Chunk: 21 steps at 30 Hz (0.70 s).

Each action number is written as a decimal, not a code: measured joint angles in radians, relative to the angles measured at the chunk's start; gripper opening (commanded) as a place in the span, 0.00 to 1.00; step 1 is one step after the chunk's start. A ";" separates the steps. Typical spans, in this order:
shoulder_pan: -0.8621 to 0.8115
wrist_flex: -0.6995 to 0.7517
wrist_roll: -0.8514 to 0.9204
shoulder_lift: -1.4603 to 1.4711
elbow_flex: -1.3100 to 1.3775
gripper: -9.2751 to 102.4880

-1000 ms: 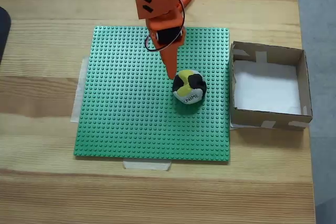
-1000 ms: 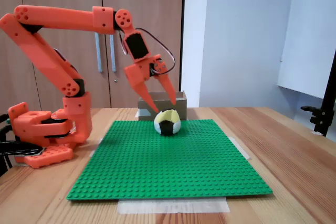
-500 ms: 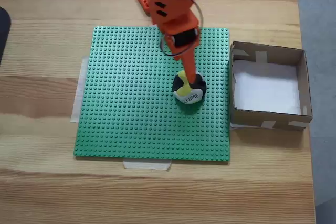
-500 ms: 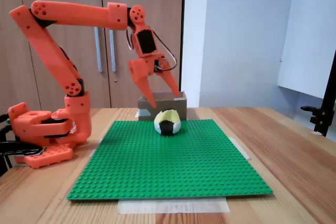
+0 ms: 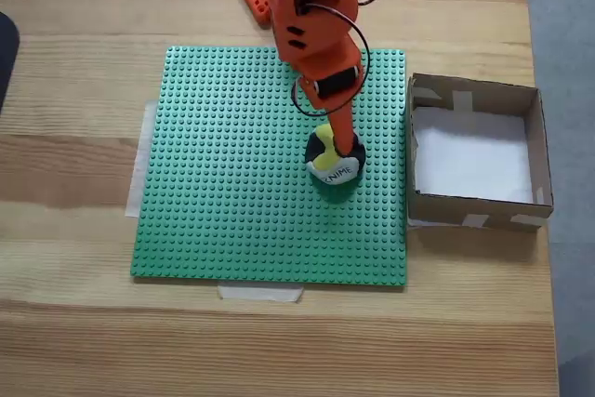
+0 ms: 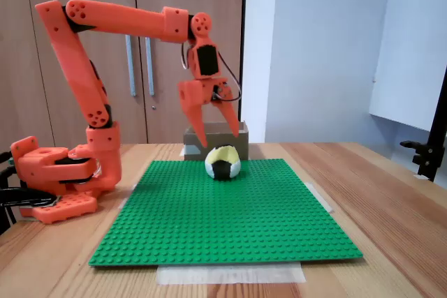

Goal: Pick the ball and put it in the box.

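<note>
Wooden tabletop (image 5: 74, 341) with a green studded baseplate (image 5: 223, 192) taped to it; cupboard doors and a white wall behind in the side-on fixed view. Ball (image 5: 334, 162) sits on the baseplate, right of centre in the top-down fixed view, yellow, black and white patches up, lettering visible; also seen at (image 6: 223, 162). Gripper (image 6: 218, 139) is just above the ball, fingers pointing down and spread apart, nothing between them; not touching the ball as far as the side view shows. From above, the gripper (image 5: 340, 139) overlaps the ball's upper edge. Box (image 5: 532, 151) stands on the table just beside the baseplate's right edge, white bottom showing. Orange arm base (image 6: 56, 179) is at left.
</note>
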State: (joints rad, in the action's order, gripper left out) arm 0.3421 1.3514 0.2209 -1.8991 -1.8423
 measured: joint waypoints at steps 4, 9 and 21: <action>0.005 0.000 0.000 0.037 0.006 0.43; 0.020 0.003 0.000 0.080 0.015 0.43; 0.023 -0.008 -0.031 0.158 0.044 0.43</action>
State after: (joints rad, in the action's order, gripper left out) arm 0.3651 1.3438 0.1902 -1.7411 -1.7978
